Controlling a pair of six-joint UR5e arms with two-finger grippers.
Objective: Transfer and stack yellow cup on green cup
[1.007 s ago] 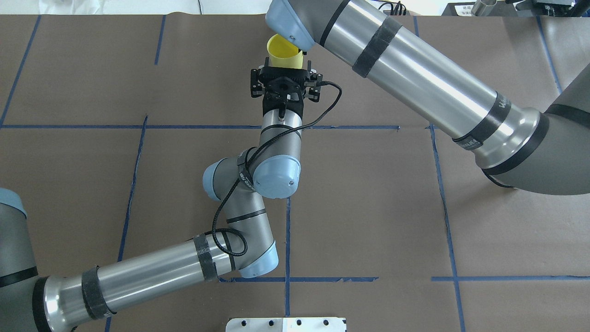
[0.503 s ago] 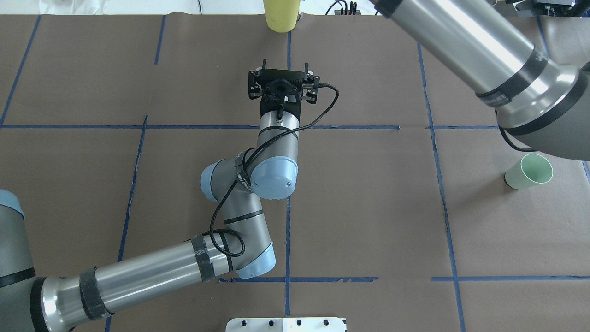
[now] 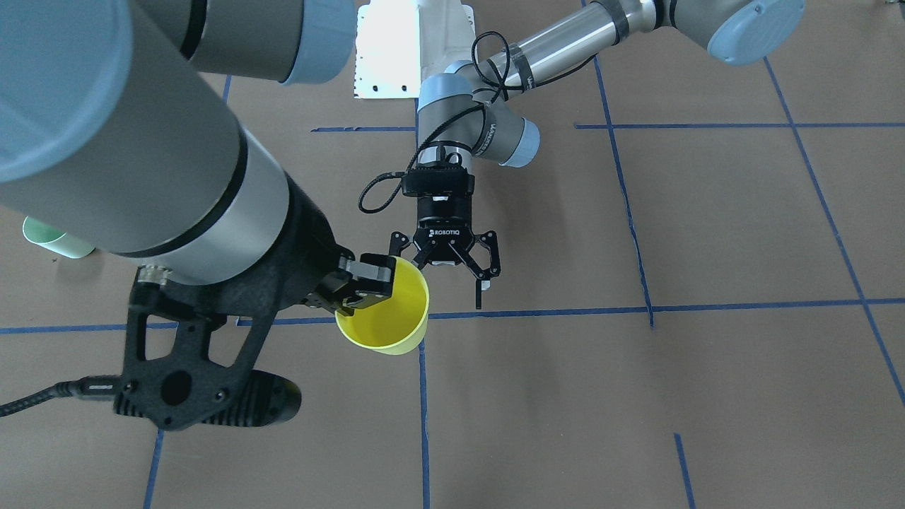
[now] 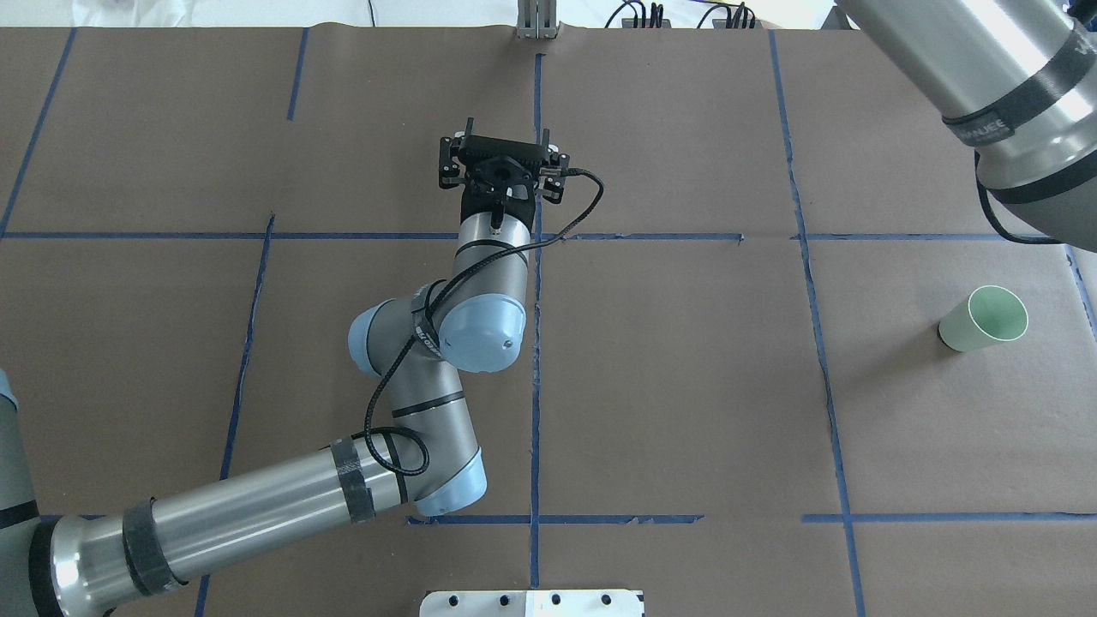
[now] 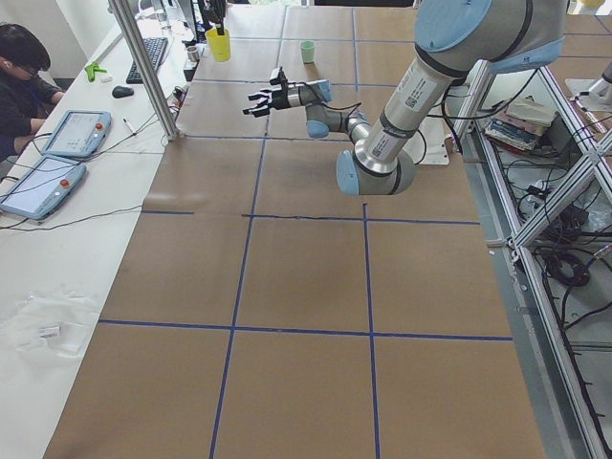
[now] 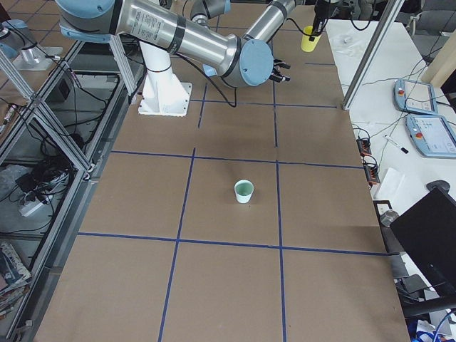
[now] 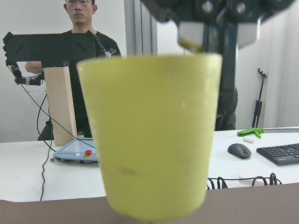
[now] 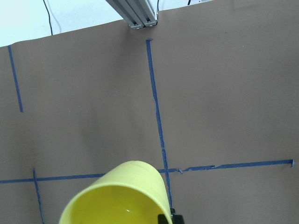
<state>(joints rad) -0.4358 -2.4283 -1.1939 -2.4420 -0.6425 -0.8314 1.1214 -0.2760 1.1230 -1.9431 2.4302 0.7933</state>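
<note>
Right tool (image 3: 368,283) clamped on yellow cup (image 3: 385,322), aloft by far edge; my left tool (image 3: 452,267) apart, empty; green cup (image 4: 983,319) unstacked.

A: The green cup (image 3: 49,244), front view?
B: Mostly hidden behind the right arm (image 3: 177,162).
A: The yellow cup (image 8: 122,198)?
B: Near rim cut by right wrist view's bottom edge. The right gripper (image 7: 205,39) is blurred in left wrist view.
</note>
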